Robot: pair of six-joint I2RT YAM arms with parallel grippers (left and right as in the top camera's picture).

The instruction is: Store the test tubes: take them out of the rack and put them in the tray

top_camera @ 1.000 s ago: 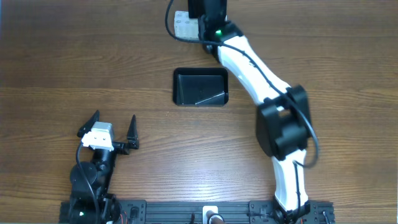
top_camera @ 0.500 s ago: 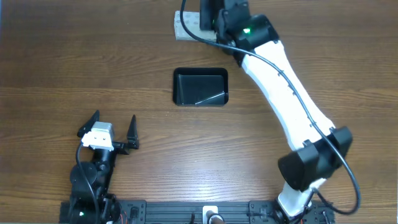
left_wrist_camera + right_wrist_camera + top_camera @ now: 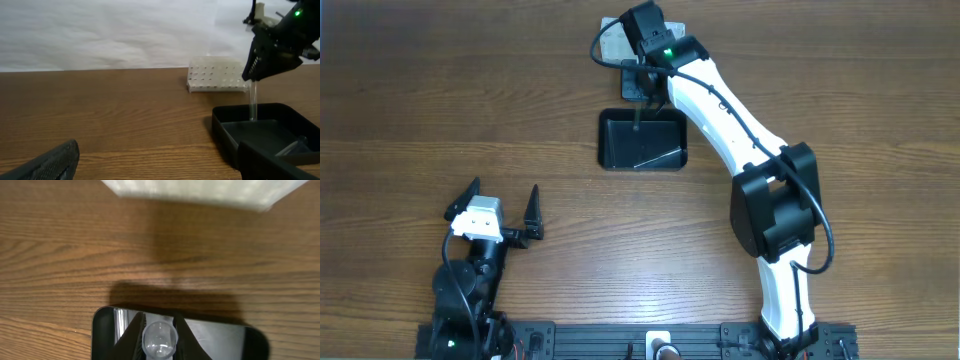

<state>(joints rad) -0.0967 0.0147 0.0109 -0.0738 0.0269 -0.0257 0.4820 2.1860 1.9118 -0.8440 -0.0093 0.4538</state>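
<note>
My right gripper is shut on a clear test tube that hangs upright over the far edge of the black tray. In the right wrist view the tube's rounded end sits between my fingers, above the tray's rim. Another tube lies slanted inside the tray. The clear rack stands just beyond the tray, also seen as the rack in the left wrist view, with the held tube nearer. My left gripper rests open near the front left, holding nothing.
Bare wooden table lies all around the tray and rack. The right arm stretches diagonally from its base to the rack area. A white backdrop closes the table's far side.
The right gripper has come back from over the rack toward the tray, and a test tube now hangs from it above the tray's far edge. The left arm has stayed still.
</note>
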